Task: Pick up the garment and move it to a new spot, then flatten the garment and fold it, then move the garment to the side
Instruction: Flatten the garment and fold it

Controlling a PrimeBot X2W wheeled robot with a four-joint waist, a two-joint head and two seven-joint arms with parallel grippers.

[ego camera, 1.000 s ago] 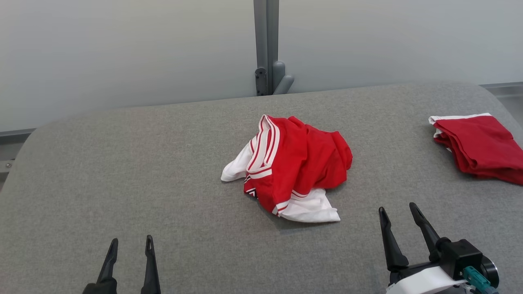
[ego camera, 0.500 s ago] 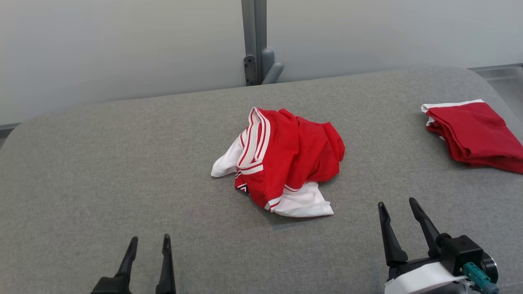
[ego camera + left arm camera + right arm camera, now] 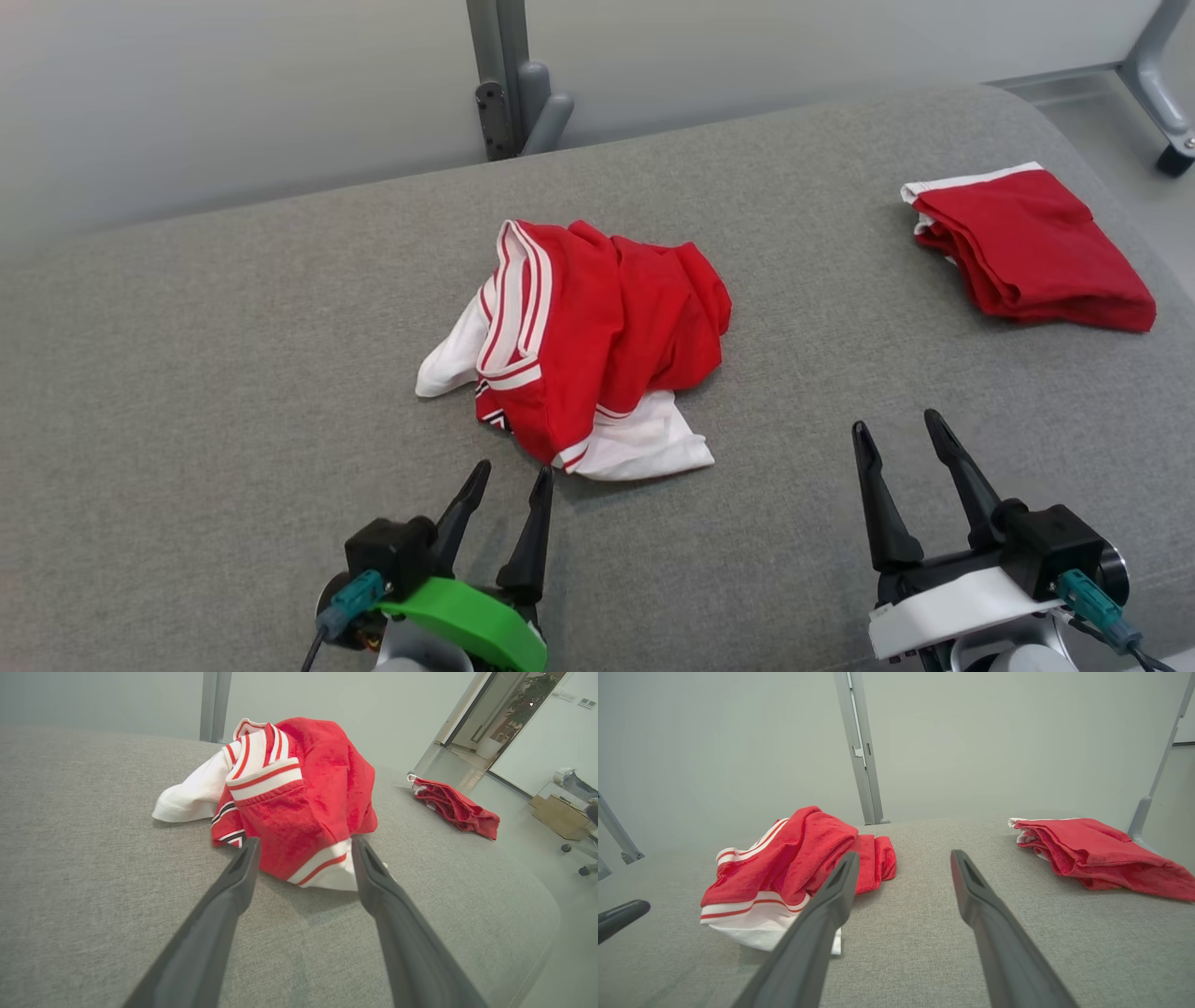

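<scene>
**Left claw** (image 3: pixel 513 469): jaws spread and empty, aimed from 6 o'clock at the near hem of the crumpled red-and-white garment (image 3: pixel 597 345), tips just beside the cloth. This reads as the approach for the first pick-up. **Right claw** (image 3: pixel 894 421): likewise spread and empty, apart at the garment's 4 o'clock, probably held clear until flattening calls for both. The garment lies heaped mid-worktop (image 3: pixel 233 373); a folded red garment (image 3: pixel 1027 247) at its 2 o'clock suggests where finished pieces go.
</scene>
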